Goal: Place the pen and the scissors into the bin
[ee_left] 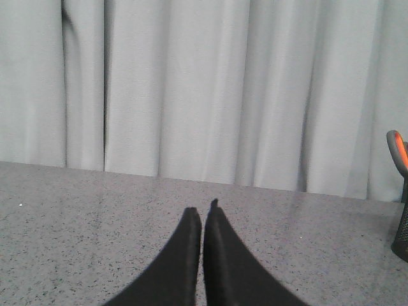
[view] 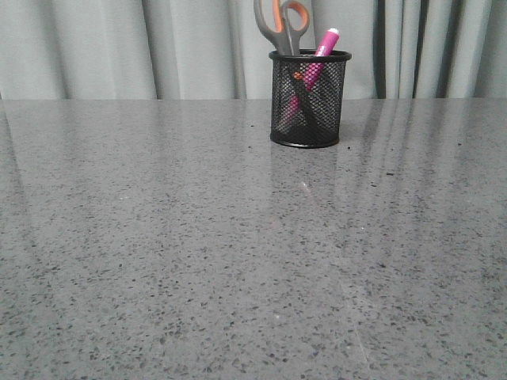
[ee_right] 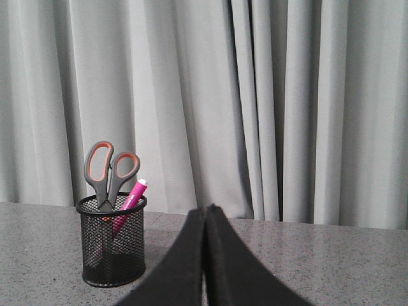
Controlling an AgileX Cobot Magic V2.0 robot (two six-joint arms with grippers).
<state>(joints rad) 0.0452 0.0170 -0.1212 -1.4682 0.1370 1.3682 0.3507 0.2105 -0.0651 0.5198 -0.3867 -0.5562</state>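
Grey-handled scissors [view: 282, 25] and pink marker pen [view: 315, 65] stand inside the black wire-mesh bin [view: 309, 99] on the speckled grey counter [view: 198, 253]; left gripper [ee_left: 203, 220] and right gripper [ee_right: 205, 220] closed, empty, well apart from it, so only a stray sweep could topple it.

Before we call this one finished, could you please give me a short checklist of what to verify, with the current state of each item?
1. Scissors in the bin: ok, blades down, handles above the rim.
2. Pen in the bin: ok, it leans against the rim, white end up.
3. Bin upright on the table: ok.
4. Left gripper clear of the bin: ok, shut, holding nothing.
5. Right gripper clear of the bin: ok, shut, holding nothing.
6. Anything left lying on the table: ok as far as the front view shows.
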